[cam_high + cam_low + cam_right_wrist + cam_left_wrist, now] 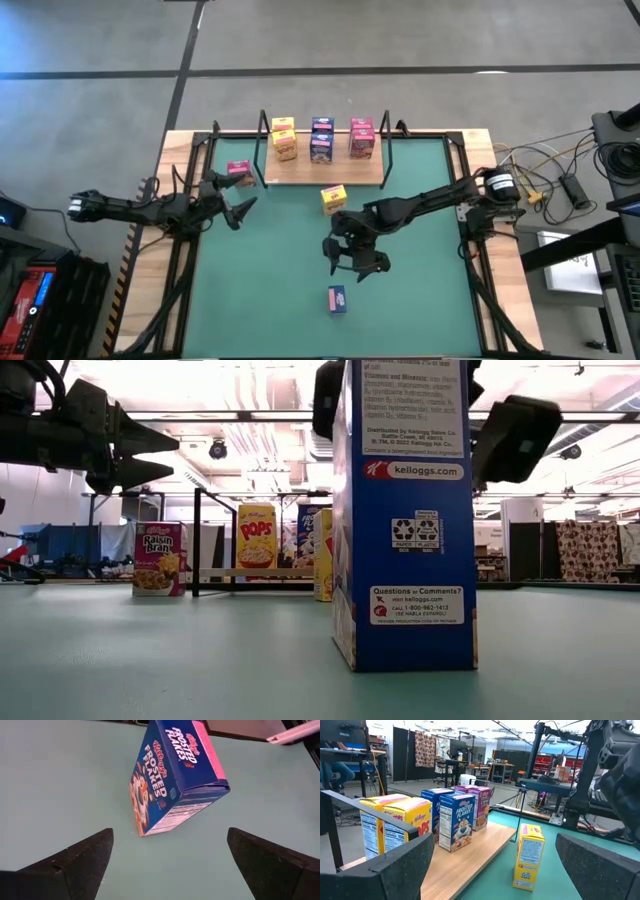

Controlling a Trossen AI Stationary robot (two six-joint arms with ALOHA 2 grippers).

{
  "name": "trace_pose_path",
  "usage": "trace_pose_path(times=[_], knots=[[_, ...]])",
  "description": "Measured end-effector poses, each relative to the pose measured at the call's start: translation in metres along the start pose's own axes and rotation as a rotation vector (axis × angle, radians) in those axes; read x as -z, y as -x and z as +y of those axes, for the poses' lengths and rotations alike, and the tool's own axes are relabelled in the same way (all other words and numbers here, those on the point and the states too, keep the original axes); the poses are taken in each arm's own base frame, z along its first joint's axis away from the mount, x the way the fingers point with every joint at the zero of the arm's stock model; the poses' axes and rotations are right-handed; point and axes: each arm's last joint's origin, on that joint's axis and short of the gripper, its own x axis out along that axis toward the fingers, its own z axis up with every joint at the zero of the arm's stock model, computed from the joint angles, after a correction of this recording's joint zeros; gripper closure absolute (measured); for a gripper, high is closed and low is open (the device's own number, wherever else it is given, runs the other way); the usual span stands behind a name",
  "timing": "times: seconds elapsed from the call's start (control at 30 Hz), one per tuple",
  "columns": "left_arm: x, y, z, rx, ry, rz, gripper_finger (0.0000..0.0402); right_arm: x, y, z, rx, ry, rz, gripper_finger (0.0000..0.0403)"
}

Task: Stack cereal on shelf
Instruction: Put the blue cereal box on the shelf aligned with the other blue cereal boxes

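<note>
1. Right claw (pixel 357 262) hangs over the green mat (pixel 420 300), fingers spread wide, nothing held; fingertips (pixel 85 855) in the right wrist view flank a blue box without touching it.
2. Blue Frosted Flakes box (pixel 337 299) stands upright on the mat at the near edge, just below the right claw, closest to the low camera (pixel 405 520).
3. Left claw (pixel 238 208) hovers at the mat's left side, fingers apart, empty, pointing toward the shelf.
4. Yellow box (pixel 333 198) stands upright on the mat just in front of the shelf board, between the two claws.
5. Pink Raisin Bran box (pixel 238 172) stands on the mat just beside the shelf's left end.
6. Shelf (pixel 300 172), light wood board with black wire ends, sits at the far side of the counter (pixel 178 160).
7. On the shelf: yellow boxes (pixel 284 140) left, blue boxes (pixel 321 140) middle, pink boxes (pixel 361 138) right, all upright.
</note>
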Motion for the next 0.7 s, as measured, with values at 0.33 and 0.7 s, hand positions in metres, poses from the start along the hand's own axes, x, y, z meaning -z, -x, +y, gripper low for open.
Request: trace_pose_path(times=[0.33, 0.7], knots=[[0.000, 0.000, 0.000, 0.000, -0.001, 0.001, 0.0002, -0.002, -0.002, -0.001, -0.030, 0.197, -0.014, 0.0022], [0.000, 0.000, 0.000, 0.000, -0.002, 0.002, 0.0002, -0.009, 0.001, -0.012, 0.030, 0.332, -0.002, 0.0022]])
